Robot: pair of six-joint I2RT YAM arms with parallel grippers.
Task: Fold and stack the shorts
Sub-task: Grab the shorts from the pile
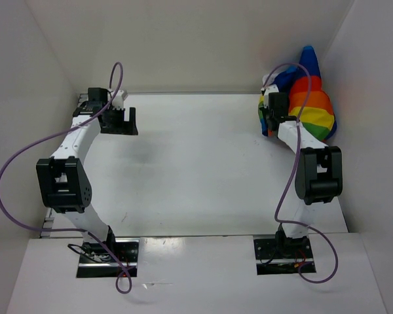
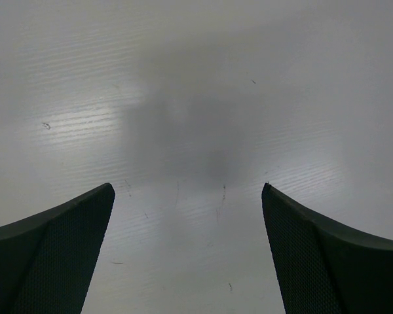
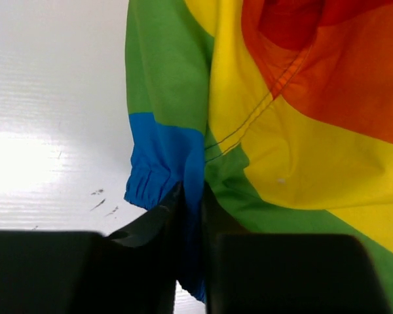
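The white table (image 1: 196, 163) has white walls around it. The shorts (image 1: 312, 104) sit in a heap in the far right corner. The right gripper (image 3: 193, 196) pinches their blue edge. The left gripper (image 2: 187, 190) is spread wide over bare table. A slow pull to the middle should work best, so the cloth opens flat. I count one pair of shorts and two grippers.

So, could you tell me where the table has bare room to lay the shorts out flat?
The widest bare stretch is the middle of the table, running from the open left gripper across to the shorts. The far right corner is crowded: the shorts lie bunched there, pinched by the right gripper.
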